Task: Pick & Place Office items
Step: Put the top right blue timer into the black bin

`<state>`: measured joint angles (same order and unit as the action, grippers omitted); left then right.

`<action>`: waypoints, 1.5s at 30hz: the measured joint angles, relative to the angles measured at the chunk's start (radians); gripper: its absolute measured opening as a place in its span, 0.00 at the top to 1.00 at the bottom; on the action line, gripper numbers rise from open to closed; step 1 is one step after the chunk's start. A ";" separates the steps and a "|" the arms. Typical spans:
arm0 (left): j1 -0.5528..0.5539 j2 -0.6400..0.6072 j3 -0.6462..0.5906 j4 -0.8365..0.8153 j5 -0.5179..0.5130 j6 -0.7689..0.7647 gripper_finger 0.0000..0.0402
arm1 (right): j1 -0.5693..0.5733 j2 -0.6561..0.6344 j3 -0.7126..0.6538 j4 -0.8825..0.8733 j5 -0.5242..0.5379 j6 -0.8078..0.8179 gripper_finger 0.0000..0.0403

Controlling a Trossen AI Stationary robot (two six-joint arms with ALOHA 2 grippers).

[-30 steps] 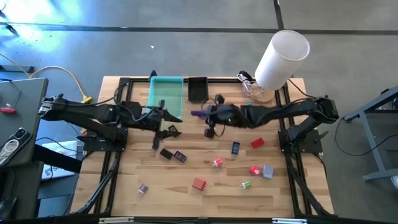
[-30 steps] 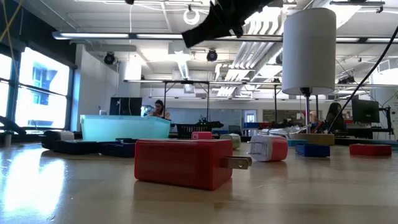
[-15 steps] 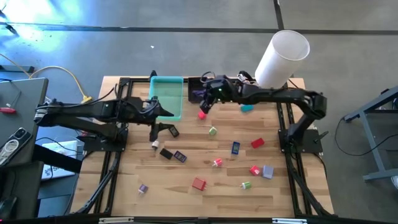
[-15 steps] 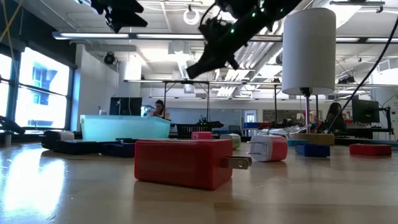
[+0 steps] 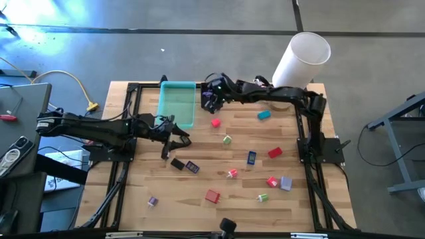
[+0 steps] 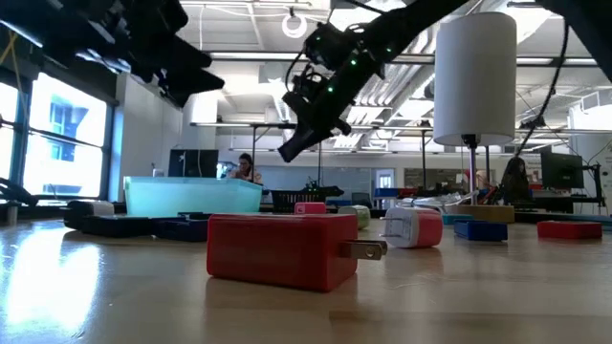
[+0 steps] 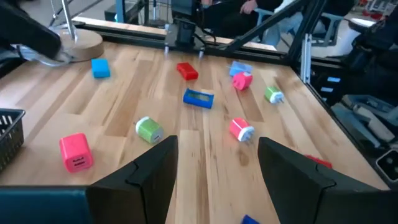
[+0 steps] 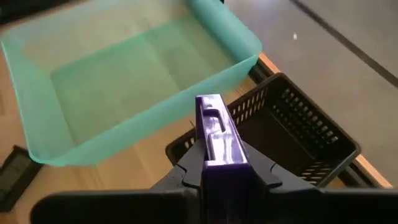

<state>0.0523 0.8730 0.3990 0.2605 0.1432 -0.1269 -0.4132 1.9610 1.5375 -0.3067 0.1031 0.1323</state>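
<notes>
**Right gripper carries a purple piece over the black basket**

At the top centre of the high view, the right gripper [image 5: 207, 98] hangs above the black basket [image 8: 298, 137], just beside the teal tray [image 5: 176, 101]. In the right wrist view its fingers are pressed tight on a purple clip-like piece [image 8: 217, 132], held upright between them.

The left gripper [image 5: 178, 136] sits left of centre, below the tray, with its fingers [image 7: 140, 177] spread apart and nothing between them.

The other office items lie scattered across the wooden table [image 5: 219, 166]: a pink block [image 7: 76, 151], a green plug [image 7: 148, 129], a blue piece [image 7: 198, 98], and a red charger [image 6: 282, 248] close to the low camera. A dark item under the left gripper is hard to identify. The white cylinder [image 5: 301, 62] stands at the upper right.
</notes>
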 joint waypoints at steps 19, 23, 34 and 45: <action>-0.062 0.000 -0.026 0.028 -0.001 -0.007 0.46 | -0.057 0.180 0.247 -0.290 0.008 -0.047 0.89; -0.076 0.000 -0.026 0.024 -0.001 -0.004 0.46 | -0.078 0.188 0.247 -0.292 -0.025 -0.018 0.89; -0.081 0.000 -0.026 0.024 -0.003 0.022 0.46 | -0.103 0.205 0.248 -0.264 -0.033 0.003 0.89; -0.081 0.000 -0.026 0.024 -0.003 0.030 0.46 | -0.104 0.234 0.247 -0.202 -0.049 0.003 0.86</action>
<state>-0.0292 0.8730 0.3729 0.2849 0.1402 -0.0972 -0.5169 2.1948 1.7847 -0.5085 0.0540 0.1349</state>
